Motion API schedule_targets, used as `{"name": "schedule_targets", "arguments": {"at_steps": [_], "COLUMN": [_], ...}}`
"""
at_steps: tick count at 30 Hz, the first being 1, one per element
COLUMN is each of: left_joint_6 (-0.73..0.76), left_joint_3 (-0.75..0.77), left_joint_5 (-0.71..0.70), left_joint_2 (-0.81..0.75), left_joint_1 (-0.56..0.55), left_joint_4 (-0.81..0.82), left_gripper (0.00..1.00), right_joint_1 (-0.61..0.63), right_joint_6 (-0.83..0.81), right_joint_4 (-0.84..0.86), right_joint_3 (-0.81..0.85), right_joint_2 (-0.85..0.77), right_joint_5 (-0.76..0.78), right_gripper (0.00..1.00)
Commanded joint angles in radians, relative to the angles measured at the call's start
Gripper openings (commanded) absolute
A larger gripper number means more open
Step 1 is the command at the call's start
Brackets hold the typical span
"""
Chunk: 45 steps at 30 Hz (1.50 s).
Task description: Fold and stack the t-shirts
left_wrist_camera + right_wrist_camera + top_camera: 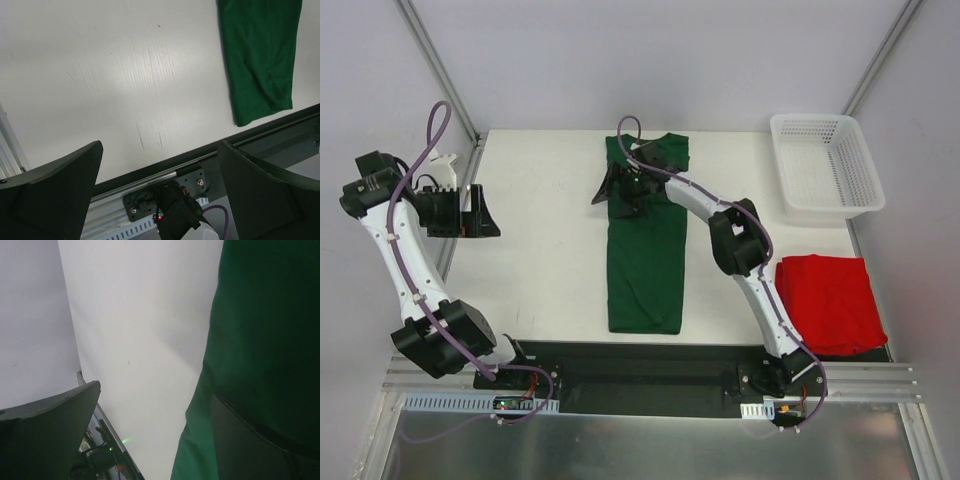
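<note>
A green t-shirt, folded into a long narrow strip, lies down the middle of the table. My right gripper hovers open at the strip's upper left edge. In the right wrist view one finger is over the green cloth and the other is over bare table, with the shirt's edge between them. A red t-shirt lies folded at the near right. My left gripper is open and empty at the table's left edge, far from the green shirt.
A white plastic basket stands at the far right corner. The black rail with both arm bases runs along the near edge. A metal frame post rises at the far left, close to the left arm.
</note>
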Motion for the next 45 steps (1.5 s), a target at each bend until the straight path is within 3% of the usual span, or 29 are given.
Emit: {"name": "schedule_targets", "arguments": {"at_steps": [1,5,7,12,15,22,24,27,31,34,37,39,40,41,43,45], "left_joint_6": [-0.046,-0.087,-0.13,-0.195,-0.24,-0.29,-0.291,-0.363,-0.468,-0.521,-0.508,-0.483,-0.474,-0.46,-0.445,-0.44], "left_joint_3": [0.094,0.147,0.158,0.206,0.219,0.238,0.34,0.508,0.487,0.392,0.105,-0.209,-0.328,-0.564,-0.766,-0.976], "left_joint_5": [0.051,0.103,0.119,0.307,0.2,0.012,-0.053,-0.073,0.02,-0.085,-0.195,-0.264,-0.3,-0.356,-0.384,-0.393], "left_joint_2": [0.056,0.092,0.105,0.166,0.178,0.109,0.108,0.117,0.057,0.002,-0.093,-0.186,-0.314,-0.379,-0.545,-0.601], "left_joint_1": [0.004,-0.076,-0.173,-0.241,-0.309,-0.438,-0.447,-0.449,-0.47,-0.475,-0.475,-0.478,-0.485,-0.494,-0.496,-0.499], "left_joint_4": [-0.181,-0.181,-0.179,-0.158,-0.089,0.167,0.256,0.388,0.58,0.674,0.711,0.811,0.99,1.082,1.315,1.423], "left_gripper": [0.99,0.99,0.99,0.99,0.99,0.99,0.99,0.99,0.99,0.99,0.99,0.99,0.99,0.99,0.99,0.99], "right_joint_1": [0.036,0.021,0.002,-0.021,-0.03,-0.134,-0.136,-0.151,-0.16,-0.156,-0.157,-0.156,-0.157,-0.156,-0.157,-0.159], "right_joint_6": [-0.165,-0.296,-0.322,-0.56,-0.629,-0.589,-0.604,-0.632,-0.589,-0.557,-0.571,-0.58,-0.607,-0.615,-0.637,-0.649], "right_joint_4": [-0.07,-0.221,-0.355,-0.582,-0.587,-0.601,-0.578,-0.568,-0.587,-0.542,-0.538,-0.593,-0.61,-0.634,-0.653,-0.67], "right_joint_3": [-0.104,-0.273,-0.368,-0.506,-0.626,-0.75,-0.755,-0.732,-0.637,-0.643,-0.672,-0.678,-0.69,-0.703,-0.721,-0.753], "right_joint_2": [-0.31,-0.589,-0.648,-0.812,-0.905,-1.013,-1.066,-1.152,-1.183,-1.246,-1.284,-1.298,-1.309,-1.321,-1.372,-1.407], "right_joint_5": [-0.033,0.093,0.173,0.378,0.475,0.308,0.328,0.369,0.359,0.424,0.469,0.518,0.558,0.607,0.644,0.69], "right_gripper": [0.96,0.96,0.96,0.96,0.96,0.96,0.96,0.96,0.96,0.96,0.96,0.96,0.96,0.96,0.96,0.96]}}
